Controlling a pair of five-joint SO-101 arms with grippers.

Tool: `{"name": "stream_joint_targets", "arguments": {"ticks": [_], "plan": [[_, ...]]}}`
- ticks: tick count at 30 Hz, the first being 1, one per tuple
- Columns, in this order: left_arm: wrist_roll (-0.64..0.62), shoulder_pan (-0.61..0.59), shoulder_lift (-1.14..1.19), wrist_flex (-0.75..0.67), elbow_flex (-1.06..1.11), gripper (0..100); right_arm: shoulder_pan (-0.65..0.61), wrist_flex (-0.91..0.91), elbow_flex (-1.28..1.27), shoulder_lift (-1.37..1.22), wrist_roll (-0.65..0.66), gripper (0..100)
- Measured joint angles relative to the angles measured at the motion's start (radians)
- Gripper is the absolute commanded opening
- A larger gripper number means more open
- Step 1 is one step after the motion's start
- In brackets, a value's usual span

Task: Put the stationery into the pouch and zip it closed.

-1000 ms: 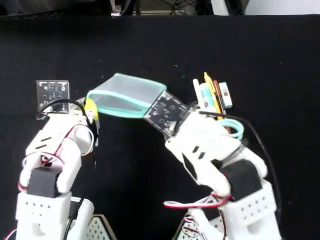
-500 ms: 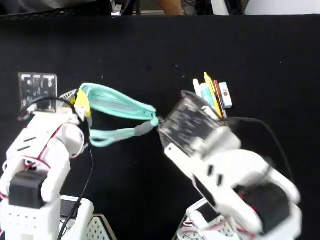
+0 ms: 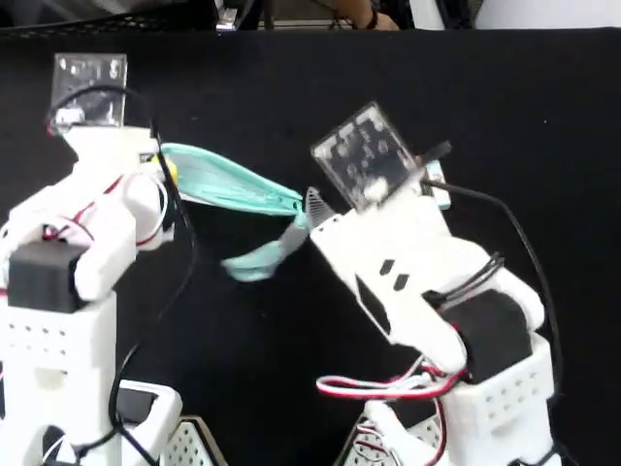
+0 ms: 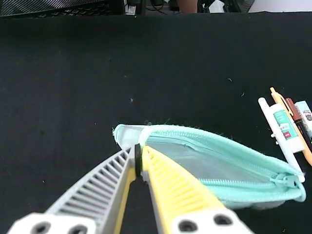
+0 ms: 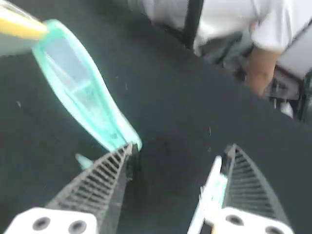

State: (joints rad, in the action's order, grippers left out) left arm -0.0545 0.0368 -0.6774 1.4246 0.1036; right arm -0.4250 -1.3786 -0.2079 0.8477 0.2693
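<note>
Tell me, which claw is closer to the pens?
Right. The right gripper hangs open just beside the pens; the left gripper is farther away, clamped on the far end of the pouch.

Bright, even light; the black tablecloth [image 3: 243, 87] looks matte.

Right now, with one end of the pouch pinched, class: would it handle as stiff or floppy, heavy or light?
Probably floppy: the pouch sags and twists away from the left pincer clamped on its end. Likely light for its size: the walls look thin and it looks empty. Hardly apt to roll or break, as it seems to be soft fabric.
</note>
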Motion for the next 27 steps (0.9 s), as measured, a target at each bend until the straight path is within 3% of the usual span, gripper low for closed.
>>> {"name": "stream_joint_targets", "arguments": {"ticks": [7, 21, 27], "plan": [[0.002, -0.002, 0.087, 0.025, -0.051, 3, 0.083, -0.002, 0.0, -0.011, 0.017, 28.6], [0.003, -0.005, 0.275, 0.123, -0.189, 3, 0.092, -0.043, 0.0, -0.011, 0.018, 28.6], [-0.002, -0.003, 0.391, 0.226, -0.245, 12, 0.092, -0.048, 0.0, -0.011, 0.018, 28.6]]}}
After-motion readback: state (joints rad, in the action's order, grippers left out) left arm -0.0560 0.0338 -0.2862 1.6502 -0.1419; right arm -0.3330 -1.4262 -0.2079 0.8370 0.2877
